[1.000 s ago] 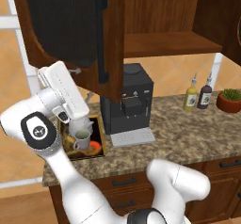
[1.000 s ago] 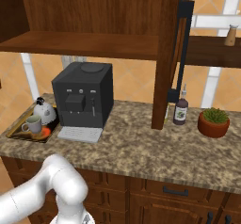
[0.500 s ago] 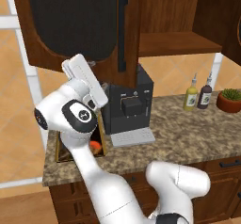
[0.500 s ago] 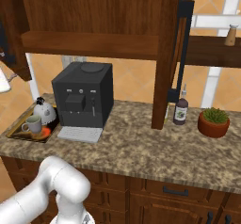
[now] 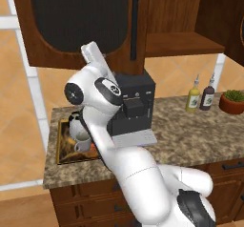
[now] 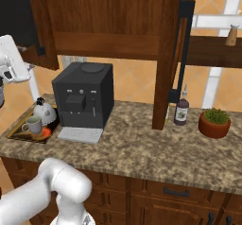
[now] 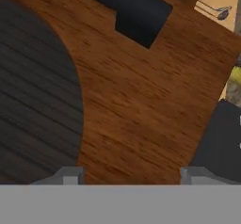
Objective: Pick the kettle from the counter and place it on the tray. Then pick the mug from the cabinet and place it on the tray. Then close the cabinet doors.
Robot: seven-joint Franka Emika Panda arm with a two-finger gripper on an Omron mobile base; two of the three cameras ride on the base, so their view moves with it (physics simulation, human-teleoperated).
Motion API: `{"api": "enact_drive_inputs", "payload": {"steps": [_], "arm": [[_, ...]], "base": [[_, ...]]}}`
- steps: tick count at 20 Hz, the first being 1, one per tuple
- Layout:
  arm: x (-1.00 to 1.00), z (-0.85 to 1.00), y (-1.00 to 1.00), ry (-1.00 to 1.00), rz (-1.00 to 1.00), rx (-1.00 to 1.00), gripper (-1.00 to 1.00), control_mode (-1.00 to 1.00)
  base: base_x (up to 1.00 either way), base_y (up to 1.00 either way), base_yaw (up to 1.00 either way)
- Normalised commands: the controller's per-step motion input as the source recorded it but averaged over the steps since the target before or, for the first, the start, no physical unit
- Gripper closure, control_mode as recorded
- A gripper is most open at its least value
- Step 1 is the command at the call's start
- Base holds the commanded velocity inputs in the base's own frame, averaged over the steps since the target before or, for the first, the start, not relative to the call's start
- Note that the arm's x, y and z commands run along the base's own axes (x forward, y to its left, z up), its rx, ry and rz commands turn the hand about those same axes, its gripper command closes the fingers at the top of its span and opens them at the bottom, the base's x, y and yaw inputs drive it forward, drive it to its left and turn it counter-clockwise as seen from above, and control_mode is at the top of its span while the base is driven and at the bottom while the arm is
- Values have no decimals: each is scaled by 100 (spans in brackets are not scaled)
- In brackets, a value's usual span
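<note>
Jaws apart, holding nothing; gripper (image 7: 126,173) faces the left cabinet door (image 5: 81,25), its tips barely visible. Kettle (image 6: 44,112) and mug (image 6: 33,124) sit on the tray (image 6: 15,125), partly hidden by the arm in the left base view.

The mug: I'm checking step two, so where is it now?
The mug sits on the tray at the counter's left end, just in front of the kettle and left of the coffee machine.

The arm (image 5: 102,126) hid part of the kettle (image 5: 75,122) and tray (image 5: 64,145); the fingers (image 7: 70,175) (mere stubs) were cut off.
</note>
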Motion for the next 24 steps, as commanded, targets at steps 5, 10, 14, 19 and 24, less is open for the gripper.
{"api": "enact_drive_inputs", "payload": {"steps": [5, 10, 14, 19, 24], "arm": [[100, 0, -21, 4, 21, 5, -100, -100], [92, 0, -24, 0, 23, 6, -100, -100], [91, -2, -20, 0, 23, 6, -100, -100], [76, -14, -5, 3, 21, 2, -100, -100], [14, -66, -11, 15, 7, 0, -100, -100]], "base": [[0, 0, 0], [0, 0, 0], [0, 0, 0], [0, 0, 0], [0, 0, 0]]}}
